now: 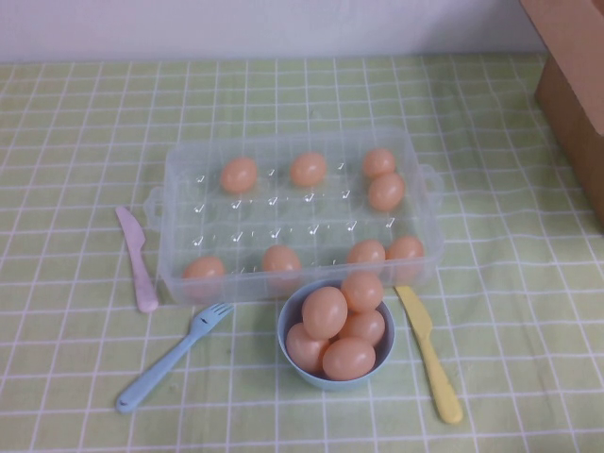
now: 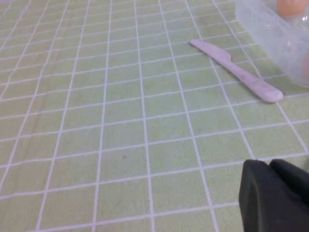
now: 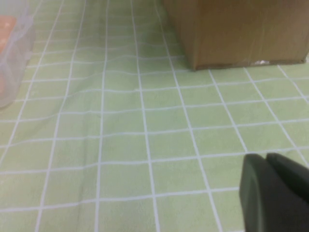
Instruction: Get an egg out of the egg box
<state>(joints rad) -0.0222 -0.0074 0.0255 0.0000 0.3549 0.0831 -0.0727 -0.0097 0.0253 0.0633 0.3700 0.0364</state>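
Note:
The clear plastic egg box (image 1: 177, 184) stands in the middle of the green checked cloth and holds several peach-orange eggs, such as one in the far row (image 1: 239, 175) and one in the near row (image 1: 281, 259). Neither arm shows in the high view. My left gripper (image 2: 269, 162) is shut and empty, low over bare cloth to the left of the egg box (image 2: 270, 29). My right gripper (image 3: 266, 155) is shut and empty over bare cloth to the right; the egg box's edge (image 3: 12, 58) shows far off in its view.
A light-blue bowl (image 1: 321, 382) heaped with several eggs stands just in front of the box. A pink knife (image 1: 138, 260) lies left of the box, a blue fork (image 1: 170, 359) front left, a yellow knife (image 1: 429, 354) front right. A cardboard box (image 1: 576, 94) stands back right.

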